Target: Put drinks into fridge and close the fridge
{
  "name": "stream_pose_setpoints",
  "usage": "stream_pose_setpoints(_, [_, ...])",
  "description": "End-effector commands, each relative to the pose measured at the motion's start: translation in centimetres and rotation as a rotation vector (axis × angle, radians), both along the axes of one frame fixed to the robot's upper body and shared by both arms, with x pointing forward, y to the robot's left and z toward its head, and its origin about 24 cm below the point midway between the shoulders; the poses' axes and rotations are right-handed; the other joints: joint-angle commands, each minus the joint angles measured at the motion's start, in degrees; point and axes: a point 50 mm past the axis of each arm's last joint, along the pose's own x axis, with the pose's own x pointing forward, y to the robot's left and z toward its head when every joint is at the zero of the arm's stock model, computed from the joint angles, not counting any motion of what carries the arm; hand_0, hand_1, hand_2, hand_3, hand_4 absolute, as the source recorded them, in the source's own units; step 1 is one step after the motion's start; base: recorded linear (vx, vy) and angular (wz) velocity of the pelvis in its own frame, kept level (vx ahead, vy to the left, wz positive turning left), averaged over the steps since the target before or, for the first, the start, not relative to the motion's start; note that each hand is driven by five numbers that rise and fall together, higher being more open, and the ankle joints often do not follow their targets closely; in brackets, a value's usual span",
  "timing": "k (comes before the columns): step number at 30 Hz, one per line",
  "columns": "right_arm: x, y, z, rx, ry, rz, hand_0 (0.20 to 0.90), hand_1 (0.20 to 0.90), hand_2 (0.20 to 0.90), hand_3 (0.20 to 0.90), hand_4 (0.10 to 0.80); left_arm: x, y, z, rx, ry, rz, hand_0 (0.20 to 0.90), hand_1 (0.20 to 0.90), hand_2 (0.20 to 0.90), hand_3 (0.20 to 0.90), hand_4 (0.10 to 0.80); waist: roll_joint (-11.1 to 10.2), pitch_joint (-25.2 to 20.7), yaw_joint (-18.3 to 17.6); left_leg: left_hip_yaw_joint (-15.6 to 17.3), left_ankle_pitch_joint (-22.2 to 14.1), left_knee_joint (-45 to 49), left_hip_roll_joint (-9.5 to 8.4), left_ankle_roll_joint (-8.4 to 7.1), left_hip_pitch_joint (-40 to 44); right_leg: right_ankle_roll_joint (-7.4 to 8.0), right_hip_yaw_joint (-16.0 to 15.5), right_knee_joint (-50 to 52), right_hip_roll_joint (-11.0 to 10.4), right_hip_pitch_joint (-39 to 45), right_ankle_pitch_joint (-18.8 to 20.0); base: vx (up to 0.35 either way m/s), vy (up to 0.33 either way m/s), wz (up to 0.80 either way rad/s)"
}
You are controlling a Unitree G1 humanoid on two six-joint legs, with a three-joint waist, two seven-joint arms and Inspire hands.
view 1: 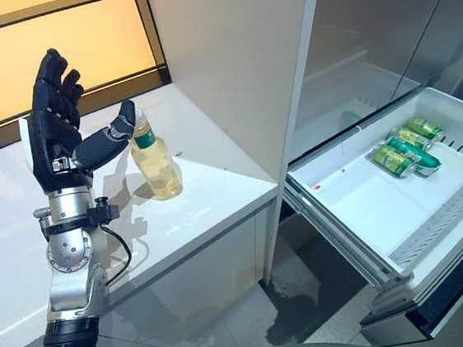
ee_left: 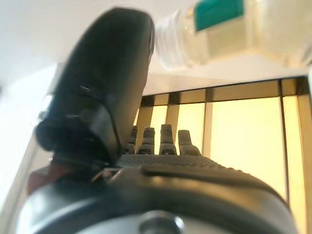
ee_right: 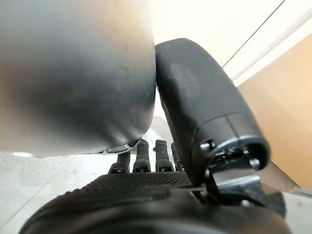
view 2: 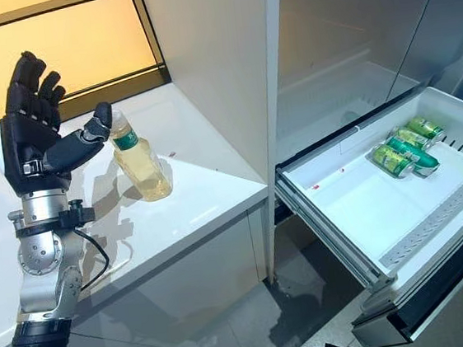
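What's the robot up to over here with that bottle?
It is stocking a fridge with drinks. Its left hand is raised and open beside a bottle of pale yellow drink standing on the white counter, the thumb at the bottle's cap, not yet gripping. The fridge drawer is pulled out, with green cans already lying inside. The right hand shows only in its wrist view and at the bottom edge of the right eye view.

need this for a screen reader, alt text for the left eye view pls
The robot's left hand, fingers straight, thumb in front of the cap of a yellow drink bottle on a white counter. To the right, an open fridge drawer holds green cans.
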Motion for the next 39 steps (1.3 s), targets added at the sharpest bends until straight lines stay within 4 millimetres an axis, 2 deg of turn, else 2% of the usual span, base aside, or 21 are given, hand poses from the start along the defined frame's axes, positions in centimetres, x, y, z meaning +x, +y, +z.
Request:
stream_pose_setpoints(1, [1.9, 2.3, -0.1, 0.076, -0.048, 0.051, 0.900, 0.900, 0.900, 0.900, 0.800, -0.8, -0.1, 2.4, 0.060, -0.113, -0.060, 0.900, 0.900, 0.900, 0.900, 0.800, -0.08, -0.93, 0.88, 0.91, -4.47, 0.90, -3.07, 2.26, -1.87, 5.69, 3.51, 9.53, -3.96, -2.55, -6.40, 0.000, 0.000, 0.00])
stream_pose_setpoints(10, [2.0, 1.6, 0.1, 0.068, -0.047, 0.039, 0.900, 0.900, 0.900, 0.900, 0.800, -0.8, -1.2, 2.3, 0.040, -0.157, -0.226, 0.900, 0.900, 0.900, 0.900, 0.800, -0.08, -0.37, 0.36, 0.62, -4.45, 1.23, -3.17, 2.52, -1.94, 5.55, 5.30, 10.45, -3.48, -2.85, -6.74, 0.011, 0.006, 0.01])
stream_pose_setpoints(29, [1.4, 2.3, -0.2, 0.075, -0.025, 0.073, 0.900, 0.900, 0.900, 0.900, 0.800, -3.1, -1.7, 6.2, 0.003, -0.523, -0.118, 0.900, 0.900, 0.900, 0.900, 0.800, -0.18, -0.85, -0.99, 1.04, -4.68, 0.75, -3.18, 2.55, -1.10, 5.57, 6.15, 11.03, -3.18, -2.94, -7.24, 0.008, 0.003, 0.00])
stream_pose_setpoints(39, [1.2, 2.3, -0.2, 0.066, -0.016, 0.089, 0.900, 0.900, 0.900, 0.900, 0.800, -2.4, -3.0, 6.7, 0.037, -0.484, -0.205, 0.900, 0.900, 0.900, 0.900, 0.800, 0.08, -0.94, -1.89, 1.50, -4.88, 0.73, -3.14, 2.49, -0.75, 5.53, 6.88, 10.95, -2.89, -2.76, -7.34, 0.000, 0.000, 0.00])
